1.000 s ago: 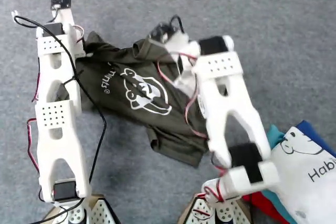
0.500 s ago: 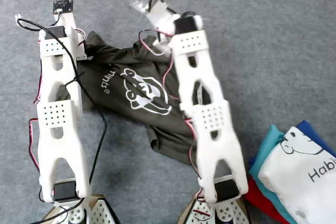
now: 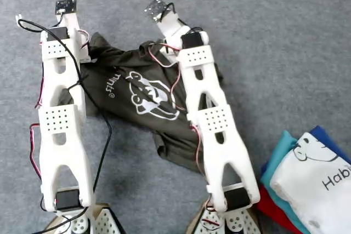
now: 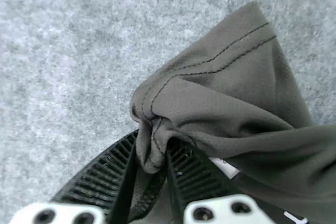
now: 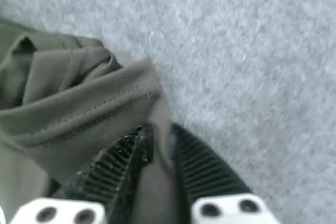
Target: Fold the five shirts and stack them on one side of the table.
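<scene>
Shirt (image 3: pixel 142 94), dark olive w/ white bear print, lies rumpled on grey table (image 3: pixel 285 53). L gripper (image 4: pixel 152 161) is clamped on a stitched hem at one far corner of shirt, cloth bunched betw. its jaws. R gripper (image 5: pixel 157 148) is likewise closed on a hemmed fold at shirt's other far corner. Folded stack (image 3: pixel 274 173), white tee (image 3: pixel 315 182) on top, sits well apart from shirt, on its R-gripper side.

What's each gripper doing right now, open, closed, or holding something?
Left gripper: closed on a hem of the dark shirt.
Right gripper: closed on another edge of the same shirt.
</scene>
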